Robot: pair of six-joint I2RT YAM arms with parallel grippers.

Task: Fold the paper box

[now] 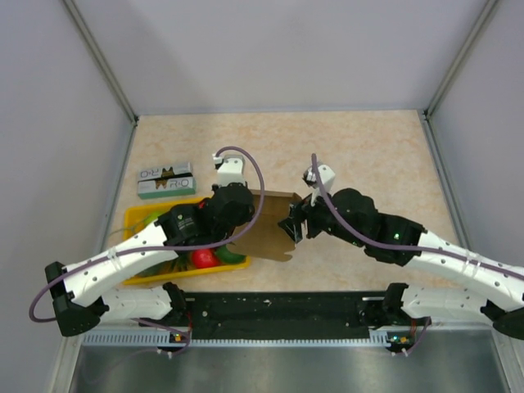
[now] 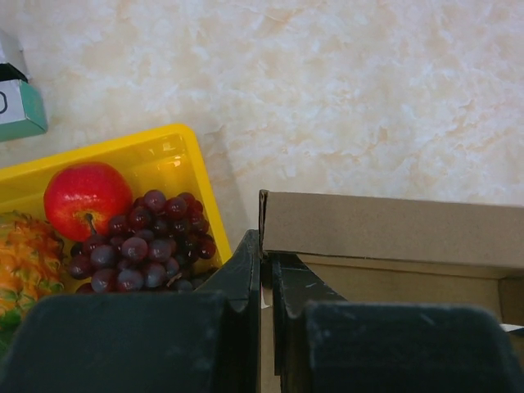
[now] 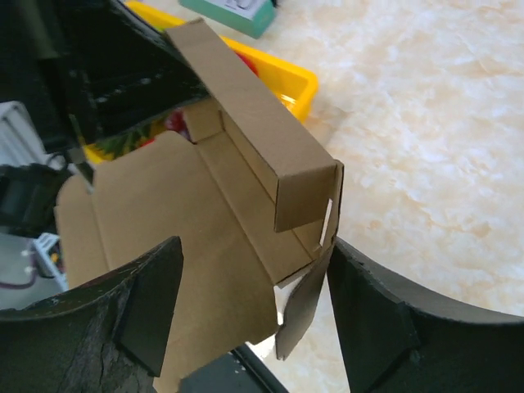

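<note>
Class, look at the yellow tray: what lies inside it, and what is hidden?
Inside the yellow tray lie a red apple, dark grapes and an orange-and-green fruit. The left gripper and arm cover part of the rest.

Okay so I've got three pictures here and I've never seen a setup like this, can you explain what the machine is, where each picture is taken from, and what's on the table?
These are two robot arms bolted to a table. One camera looks down from above; the other two sit on the wrists. The left gripper is shut on a wall of the brown paper box, which is partly folded. The right gripper stands open around the box's other end. Beside them is a yellow tray holding a red apple, dark grapes and other fruit. A green-and-white carton lies behind the tray.
</note>
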